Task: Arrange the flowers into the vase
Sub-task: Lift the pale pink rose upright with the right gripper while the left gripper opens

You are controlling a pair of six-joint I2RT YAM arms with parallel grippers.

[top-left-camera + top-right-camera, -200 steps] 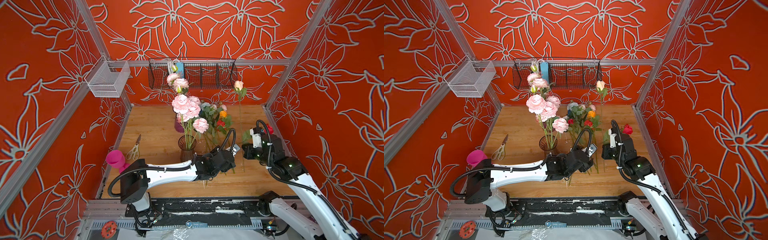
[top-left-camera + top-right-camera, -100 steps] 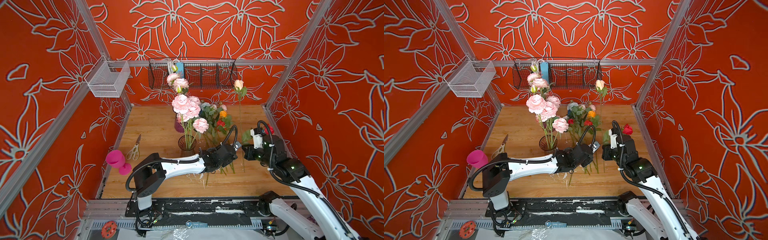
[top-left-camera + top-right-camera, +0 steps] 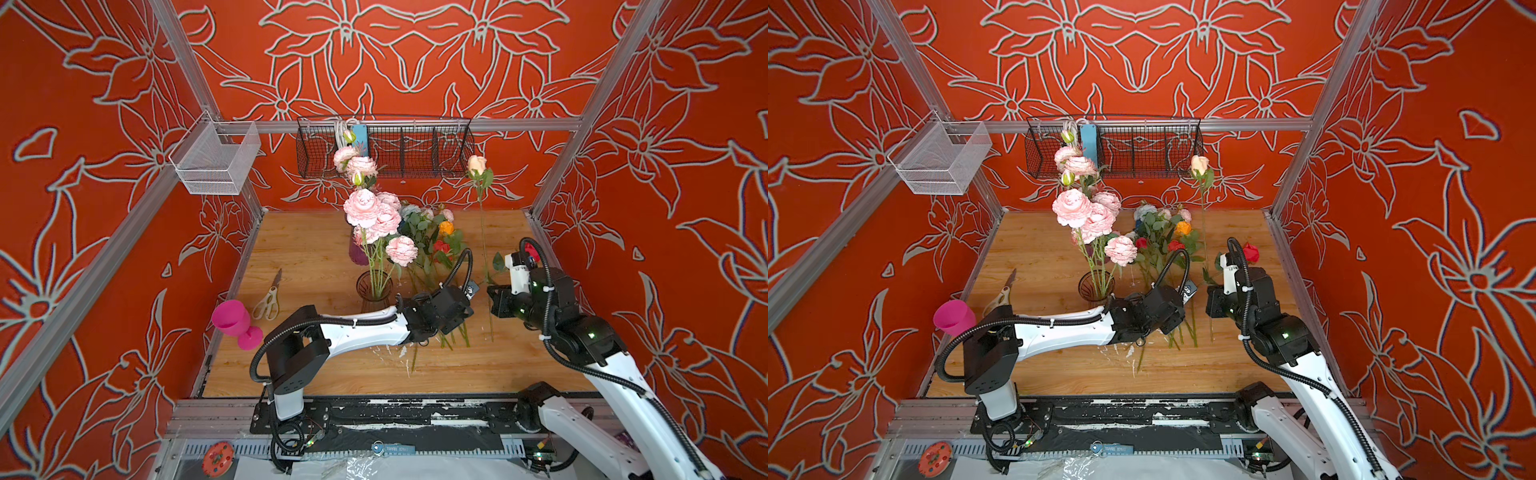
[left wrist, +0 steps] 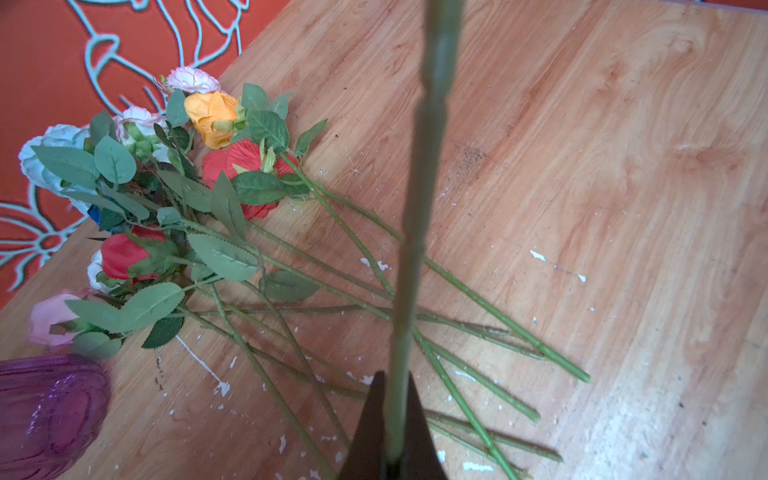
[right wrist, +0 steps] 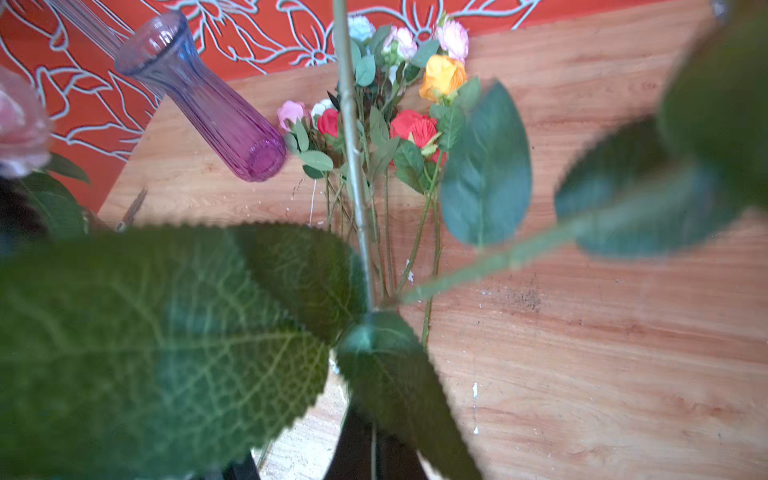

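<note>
The peach rose [image 3: 477,164] stands upright at 3 o'clock from the glass vase [image 3: 374,289], its bloom high above the table [image 3: 311,249] and its long green stem running straight down toward the wood. Both tools grip that stem low down. The left gripper [image 3: 473,289] reaches across from 9 o'clock, and the left wrist view shows its jaws pinched tight on the stem [image 4: 394,386]. The right gripper [image 3: 491,296] comes in from 3 o'clock; in the right wrist view its jaws [image 5: 374,440] are together on the same stem, half hidden under big blurred leaves.

The glass vase sits near the middle of the table and holds the pink peonies [image 3: 368,208], which rise tall above it. The loose flowers [image 3: 436,245] lie flat at 1 o'clock from the vase, with red, orange, white and pale-pink blooms toward 12 and bare stems fanned toward 6. A red rose [image 3: 530,251] shows just behind the right wrist; what it rests on cannot be told. A purple vase [image 5: 199,104] stands at 11 o'clock, just behind the peony stems.

The scissors [image 3: 270,297] lie at 9 o'clock and a pink goblet [image 3: 232,320] stands upright at 8, by the table's edge. A black wire basket [image 3: 386,149] hangs on the back wall at 12, and a white mesh basket [image 3: 216,160] hangs at 10.
</note>
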